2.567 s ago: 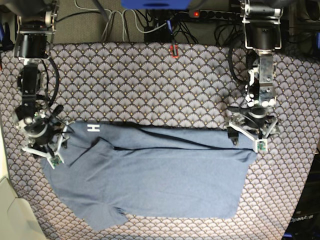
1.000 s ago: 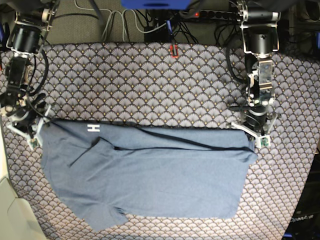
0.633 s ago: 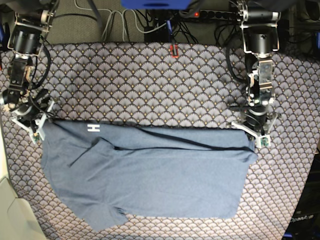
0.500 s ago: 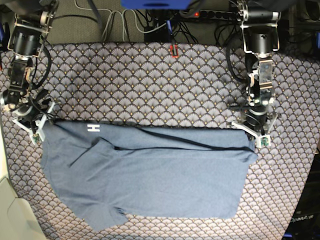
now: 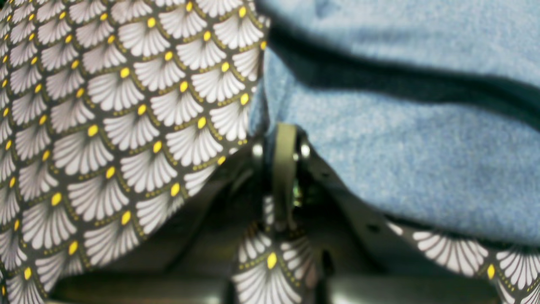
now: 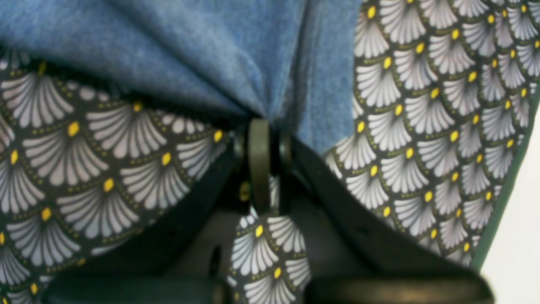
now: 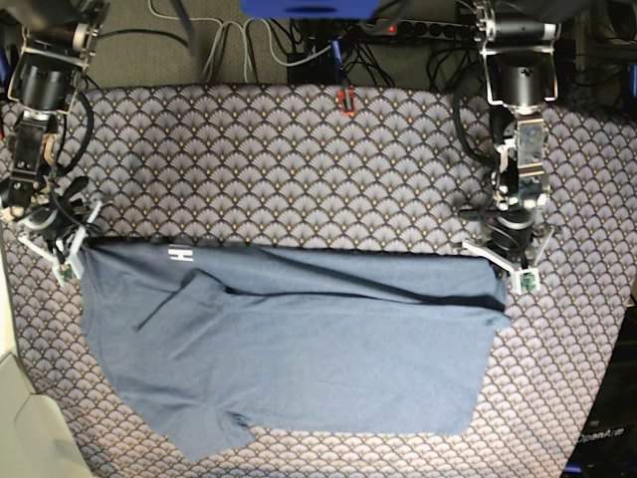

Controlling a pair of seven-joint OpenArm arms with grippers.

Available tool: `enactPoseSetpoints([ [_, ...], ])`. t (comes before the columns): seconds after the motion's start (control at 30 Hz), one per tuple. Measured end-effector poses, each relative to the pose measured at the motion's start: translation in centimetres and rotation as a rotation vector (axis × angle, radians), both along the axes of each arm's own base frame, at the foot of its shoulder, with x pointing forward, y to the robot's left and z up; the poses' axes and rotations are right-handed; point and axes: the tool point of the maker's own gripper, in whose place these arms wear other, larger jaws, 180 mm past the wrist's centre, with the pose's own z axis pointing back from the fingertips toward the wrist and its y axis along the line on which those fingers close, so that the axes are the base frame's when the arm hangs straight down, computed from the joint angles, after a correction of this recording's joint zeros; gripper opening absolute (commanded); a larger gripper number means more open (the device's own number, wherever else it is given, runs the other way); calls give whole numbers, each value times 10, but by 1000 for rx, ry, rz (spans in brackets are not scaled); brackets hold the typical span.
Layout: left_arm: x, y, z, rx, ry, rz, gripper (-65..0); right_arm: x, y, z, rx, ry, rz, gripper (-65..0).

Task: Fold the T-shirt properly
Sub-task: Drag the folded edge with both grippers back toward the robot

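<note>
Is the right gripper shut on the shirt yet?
Shut: the right gripper pinches bunched T-shirt fabric between its closed jaws.

T-shirt (image 7: 299, 344): lies on the tablecloth (image 7: 299, 159), across its 6 o'clock half, long axis running 9 to 3 o'clock.
Folded flap: lies on the shirt's far edge — its lettering (image 7: 183, 255) sits toward 10 o'clock.
Sleeve (image 7: 209, 430): juts toward 7 o'clock.
Right gripper (image 7: 62, 249): at 9 o'clock, on the shirt's far corner there.
Left gripper (image 7: 506, 267): at 3 o'clock, on the opposite far corner.
Cables (image 7: 259, 45): beyond the cloth at 12 o'clock — behind both arms.
</note>
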Motion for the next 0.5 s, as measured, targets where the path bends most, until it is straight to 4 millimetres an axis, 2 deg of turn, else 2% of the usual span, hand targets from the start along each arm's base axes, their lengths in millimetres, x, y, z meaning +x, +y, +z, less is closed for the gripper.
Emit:
enactPoseSetpoints([
  [0.3,-13,0,15,36,-26,-29,-645,4,-5,23,-59,-47,24,-650],
  [0.4,-21,2,17,42,-4,-29,-645,-6,-2,28,-84,-60,49,-650],
  [0.5,-32,2,13,44,27,-29,-645,-22,1,21,-102,-30,64,-650],
])
